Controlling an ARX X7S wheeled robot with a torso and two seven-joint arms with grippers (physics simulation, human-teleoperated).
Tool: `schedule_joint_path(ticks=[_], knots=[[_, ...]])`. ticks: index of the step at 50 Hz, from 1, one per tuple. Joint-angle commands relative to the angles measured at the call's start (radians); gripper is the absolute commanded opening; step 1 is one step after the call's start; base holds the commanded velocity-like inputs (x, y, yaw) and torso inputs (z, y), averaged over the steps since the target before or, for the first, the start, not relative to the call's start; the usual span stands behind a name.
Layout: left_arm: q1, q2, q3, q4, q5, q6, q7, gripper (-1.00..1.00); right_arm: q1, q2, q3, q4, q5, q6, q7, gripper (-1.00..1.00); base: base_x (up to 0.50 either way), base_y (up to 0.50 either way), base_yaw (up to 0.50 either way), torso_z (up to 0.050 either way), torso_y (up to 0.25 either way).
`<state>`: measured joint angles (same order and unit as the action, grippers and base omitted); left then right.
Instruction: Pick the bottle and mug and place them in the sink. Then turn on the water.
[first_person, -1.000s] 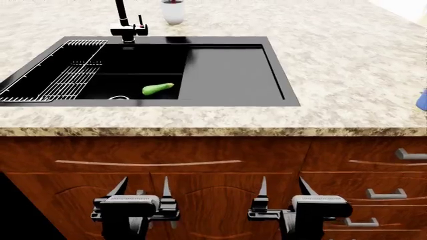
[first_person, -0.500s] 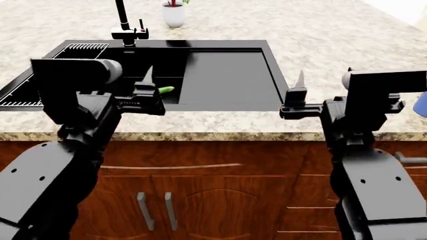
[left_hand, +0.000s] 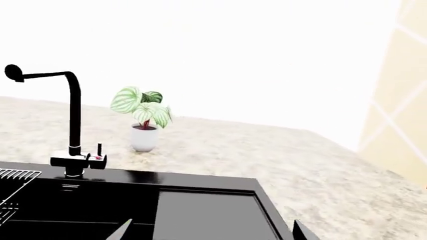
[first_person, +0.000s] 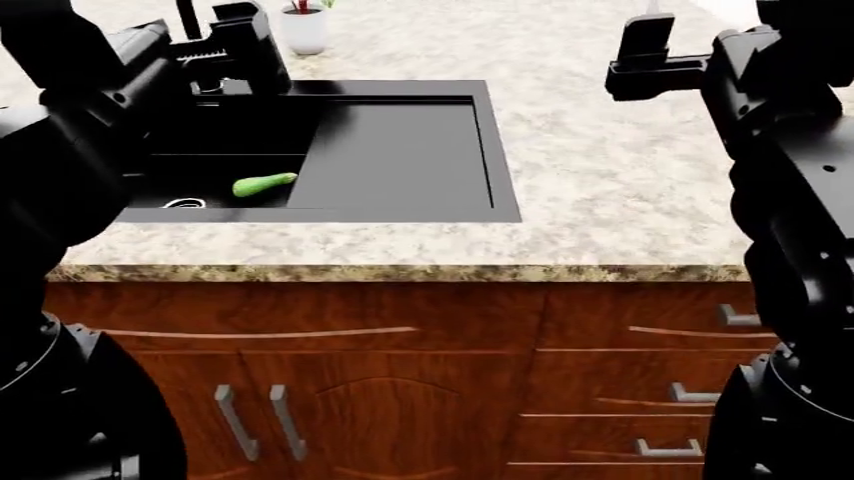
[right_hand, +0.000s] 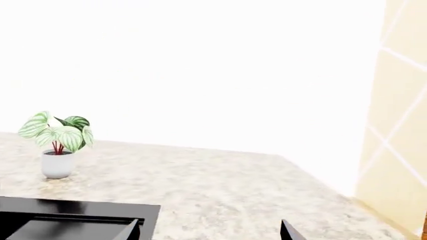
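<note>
Neither the bottle nor the mug is shown in any view, so their places cannot be told. The sink (first_person: 400, 150) is seen at ten o'clock in the head view, with a zucchini (first_person: 263, 184) lying in its basin beside the drain; no water is running from the faucet (left_hand: 70, 125). The left gripper (left_hand: 212, 232) and right gripper (right_hand: 210, 232) are held raised, tips spread apart and empty. With both targets out of view, a blind reach could knock the plant pot (left_hand: 144, 139) over.
</note>
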<state>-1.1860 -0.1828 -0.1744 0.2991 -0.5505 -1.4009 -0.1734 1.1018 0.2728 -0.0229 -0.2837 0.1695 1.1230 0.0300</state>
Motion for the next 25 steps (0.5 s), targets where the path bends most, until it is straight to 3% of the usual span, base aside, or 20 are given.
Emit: schedule_joint_path(ticks=[1,25], knots=[[-0.042,-0.005,-0.002,-0.023,-0.025,-0.032,0.001,1.00,0.033,0.013,0.012,0.002,0.013,0.038,-0.007,1.00,0.00,-0.50,0.00,0.000,0.000],[-0.027,-0.012,-0.005,0.002,-0.075,-0.060,-0.002,1.00,0.013,0.015,0.014,-0.009,0.028,0.044,-0.006,1.00,0.00,-0.50,0.00,0.000,0.000]])
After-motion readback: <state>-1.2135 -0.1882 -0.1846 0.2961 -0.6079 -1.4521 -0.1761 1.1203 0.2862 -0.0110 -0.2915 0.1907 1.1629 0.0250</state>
